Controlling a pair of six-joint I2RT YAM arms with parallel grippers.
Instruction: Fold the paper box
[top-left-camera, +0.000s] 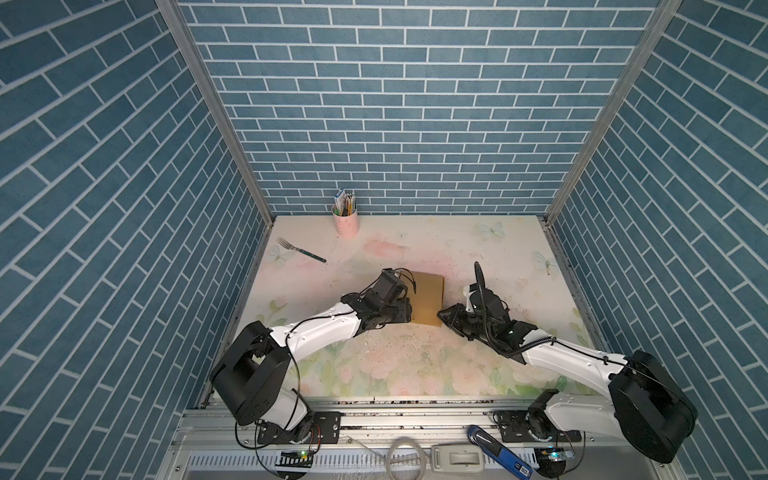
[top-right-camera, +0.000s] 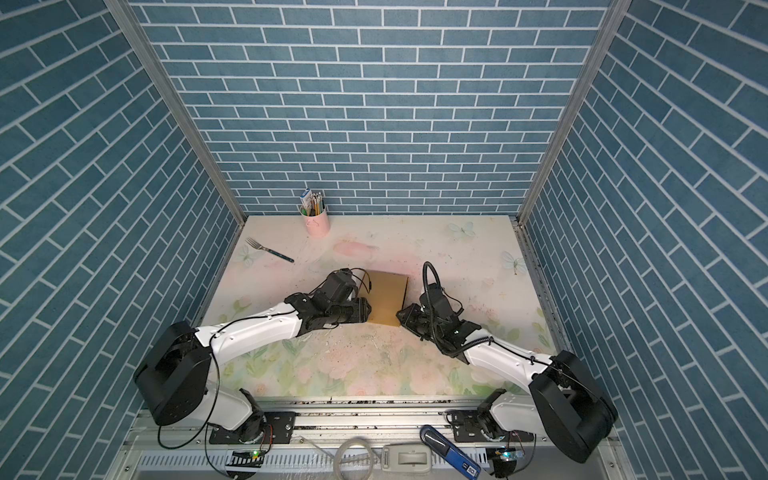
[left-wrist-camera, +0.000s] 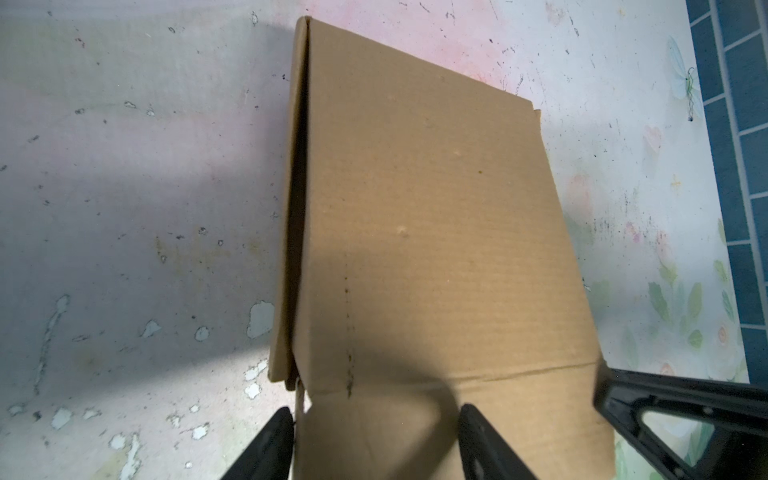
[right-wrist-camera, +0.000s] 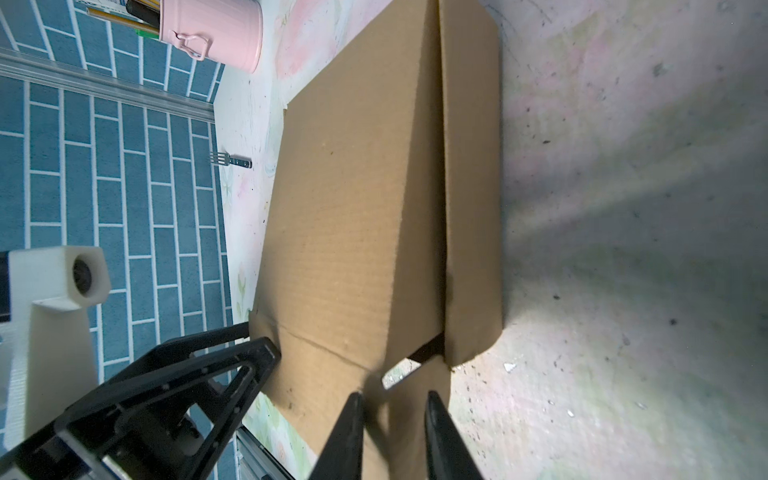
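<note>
we judge the paper box (top-left-camera: 428, 297) light, stiff, best taken by its end flap (left-wrist-camera: 540, 415), where the left claw (left-wrist-camera: 376, 411) is spread; whether the right claw (right-wrist-camera: 392, 395) pinches we cannot tell.

A robotics lab test cell, not a lived-in room. Blue brick-print walls (top-left-camera: 415, 104) hang on bare aluminium posts (top-left-camera: 216, 108). Two white-and-black robot arms (top-left-camera: 316, 332) (top-left-camera: 561, 361) are bolted to an aluminium rail (top-left-camera: 415, 409) with loose cables and lit circuit boards (top-left-camera: 300, 456). A floral-print worktop (top-left-camera: 415, 374) carries staged props: a pink pencil tin (top-left-camera: 346, 224) and a fork (top-left-camera: 299, 249).
</note>
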